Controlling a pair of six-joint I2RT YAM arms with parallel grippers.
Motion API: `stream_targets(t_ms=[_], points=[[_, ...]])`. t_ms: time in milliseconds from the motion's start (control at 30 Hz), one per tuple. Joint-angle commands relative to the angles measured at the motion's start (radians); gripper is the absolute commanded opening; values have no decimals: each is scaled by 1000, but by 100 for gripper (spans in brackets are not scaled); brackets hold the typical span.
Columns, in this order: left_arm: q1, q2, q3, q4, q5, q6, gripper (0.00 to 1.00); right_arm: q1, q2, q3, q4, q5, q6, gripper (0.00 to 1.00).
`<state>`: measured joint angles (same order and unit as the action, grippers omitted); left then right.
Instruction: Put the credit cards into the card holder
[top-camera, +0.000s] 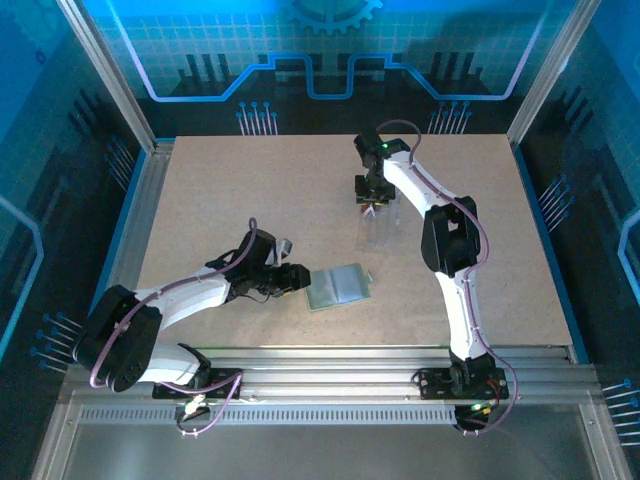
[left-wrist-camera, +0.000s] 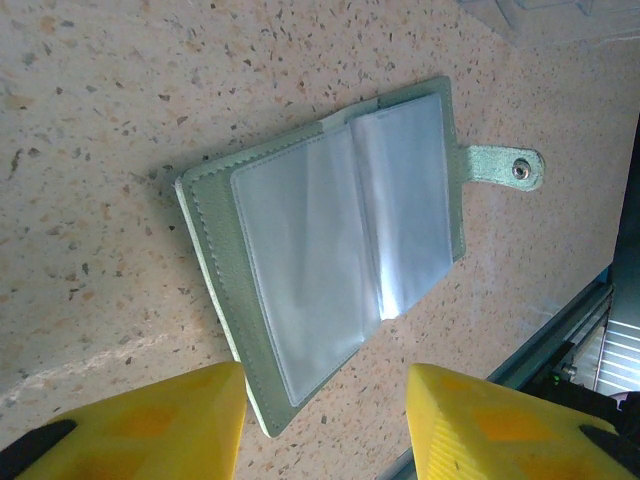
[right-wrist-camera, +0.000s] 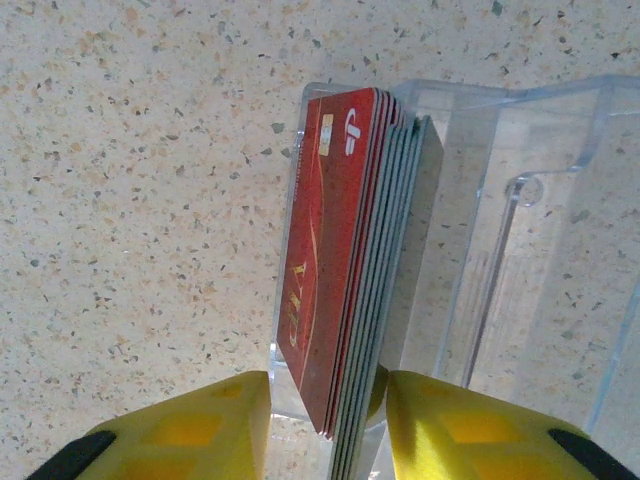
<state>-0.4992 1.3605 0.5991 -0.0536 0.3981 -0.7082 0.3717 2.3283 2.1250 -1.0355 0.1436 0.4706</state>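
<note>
Progress is nil: the card holder (top-camera: 340, 287) lies spread open on the desk (top-camera: 230, 190), its clear pockets showing no card. Well apart from it, on its far side, the credit cards (right-wrist-camera: 340, 260) stand on edge in a clear case (right-wrist-camera: 520, 200), red one foremost. The right claw (right-wrist-camera: 328, 400) straddles the stack; whether it pinches yet I cannot tell. The left claw (left-wrist-camera: 325, 385) sits released just beside the holder. Every card is yet to be moved.

Bright, even light
We see white glare on the clear sleeves of the card holder (left-wrist-camera: 400, 280), sharp grain on the tabletop (left-wrist-camera: 120, 150), and blur at the wrist views' bottom edges.
</note>
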Motion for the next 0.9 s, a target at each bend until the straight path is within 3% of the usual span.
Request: stream_targets(t_ms=[0, 867], points=[[6, 11, -16, 15, 16, -12, 47, -3, -55, -5, -5, -27, -8, 36], [6, 34, -25, 37, 22, -19, 46, -11, -75, 5, -32, -29, -14, 26]])
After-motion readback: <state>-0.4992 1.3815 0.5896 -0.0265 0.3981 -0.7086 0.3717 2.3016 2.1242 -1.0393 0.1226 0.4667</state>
